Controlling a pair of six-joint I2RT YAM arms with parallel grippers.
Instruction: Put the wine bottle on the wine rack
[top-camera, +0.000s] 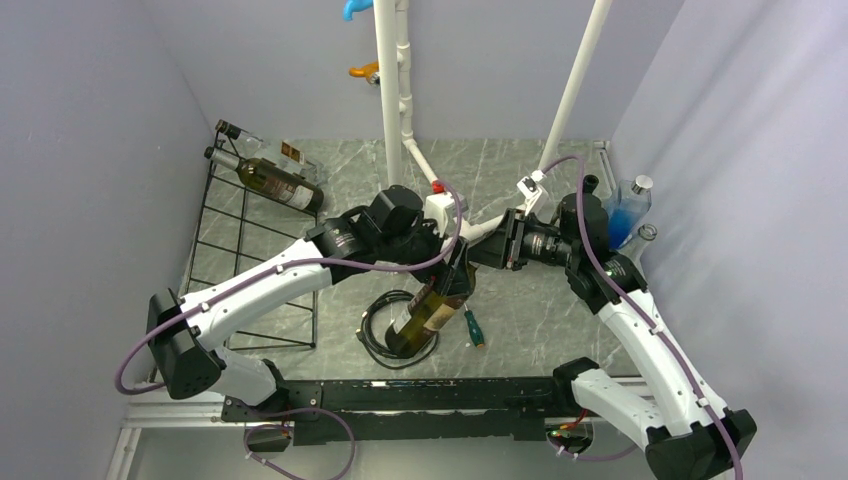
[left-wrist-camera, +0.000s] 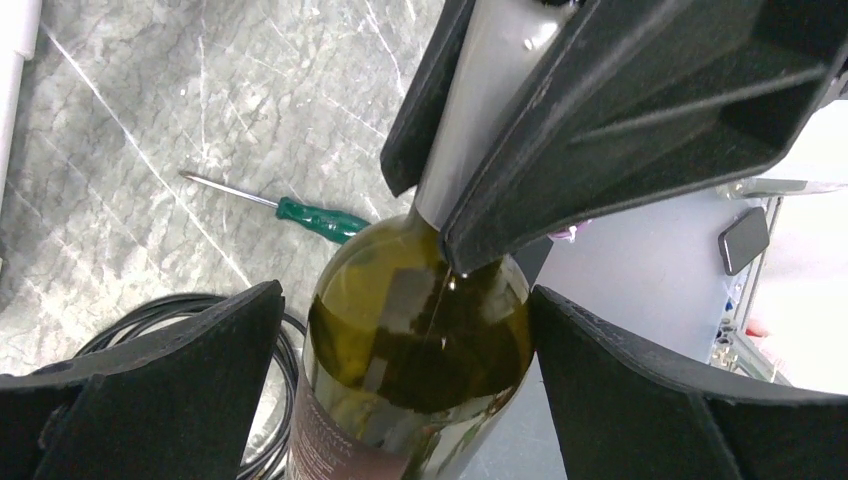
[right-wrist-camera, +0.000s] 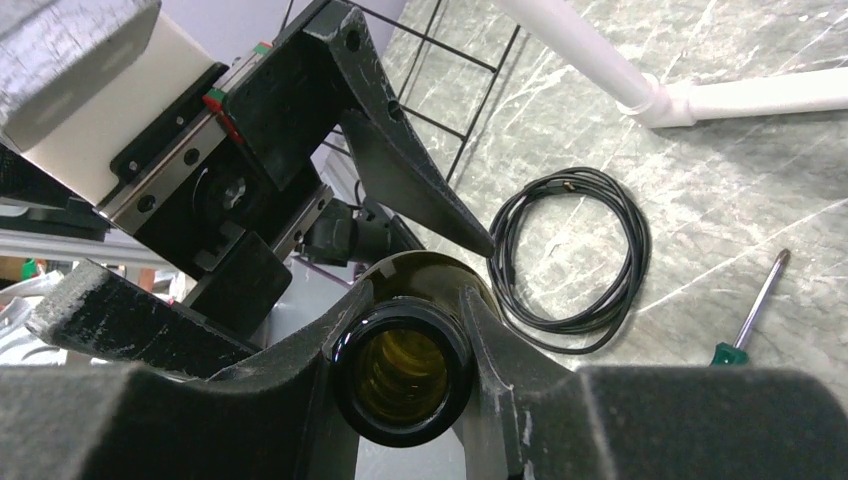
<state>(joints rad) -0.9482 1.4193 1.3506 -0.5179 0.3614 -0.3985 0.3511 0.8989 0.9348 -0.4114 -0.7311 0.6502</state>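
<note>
A green wine bottle (top-camera: 428, 310) with a dark label hangs tilted, its base over a black cable coil (top-camera: 372, 335). My right gripper (top-camera: 482, 252) is shut on its neck; in the right wrist view its fingers clamp just below the open mouth (right-wrist-camera: 403, 370). My left gripper (top-camera: 452, 278) is open around the bottle's shoulder (left-wrist-camera: 420, 330): one finger (left-wrist-camera: 640, 400) touches the glass, the other (left-wrist-camera: 150, 390) stands a little apart. The black wire wine rack (top-camera: 250, 260) lies at the left and holds two other bottles (top-camera: 275, 183) at its far end.
A green-handled screwdriver (top-camera: 473, 327) lies on the marble floor beside the coil. A white pipe frame (top-camera: 398, 100) stands at the back centre. Clear bottles, one holding blue liquid (top-camera: 625, 205), stand by the right wall. Walls close in on both sides.
</note>
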